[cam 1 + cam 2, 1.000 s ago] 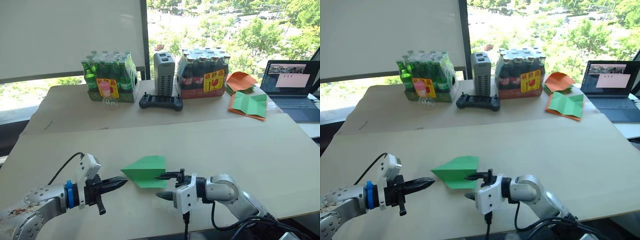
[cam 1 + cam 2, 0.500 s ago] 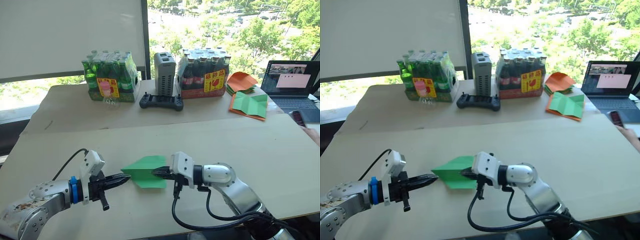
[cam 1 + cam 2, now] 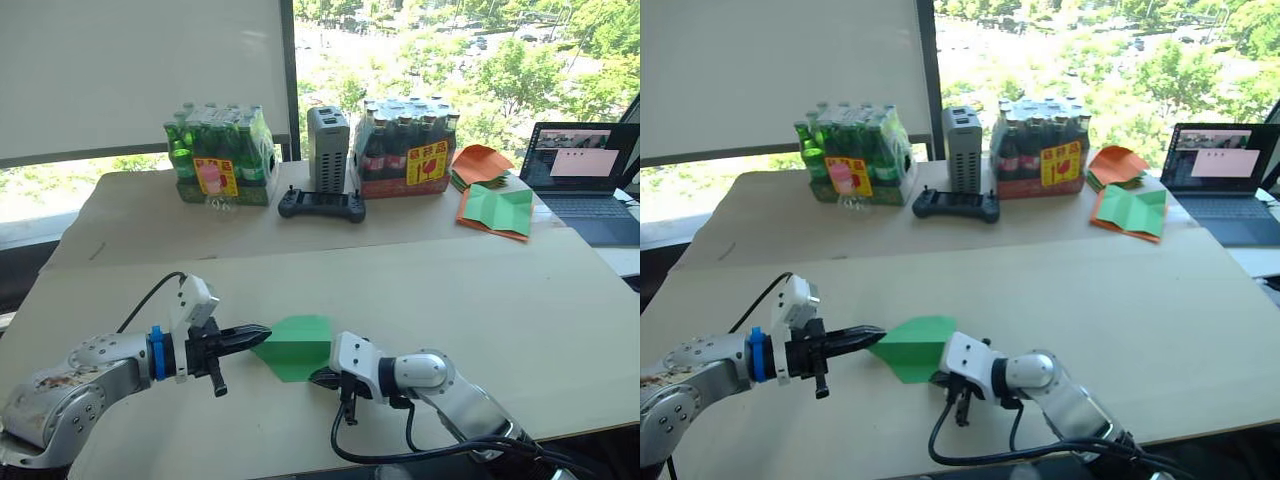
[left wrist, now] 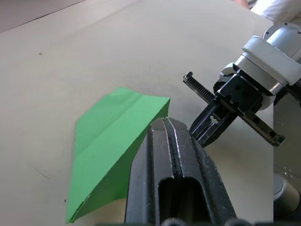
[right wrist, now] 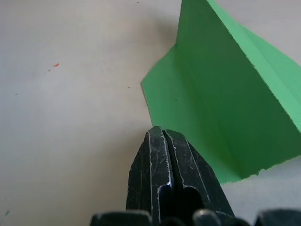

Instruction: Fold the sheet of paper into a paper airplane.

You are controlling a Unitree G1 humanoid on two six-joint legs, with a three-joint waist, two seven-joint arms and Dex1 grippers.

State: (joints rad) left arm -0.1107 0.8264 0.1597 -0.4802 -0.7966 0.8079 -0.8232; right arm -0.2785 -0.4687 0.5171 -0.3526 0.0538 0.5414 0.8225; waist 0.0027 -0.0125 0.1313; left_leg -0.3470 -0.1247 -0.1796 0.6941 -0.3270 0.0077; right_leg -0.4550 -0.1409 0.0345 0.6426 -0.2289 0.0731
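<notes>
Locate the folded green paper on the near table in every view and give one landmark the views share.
Left eye view: paper airplane, lower centre, between the grippers.
Right eye view: lower centre, same spot.
Left wrist view: beside the left gripper.
Right wrist view: beyond the right gripper.
Landmark: the right gripper also appears in the left wrist view.

The sheet of paper is thin matt green paper, smooth, with sharp creases. Under it the surface looks like matt pale beige board, lightly speckled. The left claw has black matt plastic-looking fingers pressed together, and the right claw beside the sheet shows the same dull black, faintly scuffed. Behind the sheet, the bottle packs are wrapped in glossy clear film. The orange papers look matt.
</notes>
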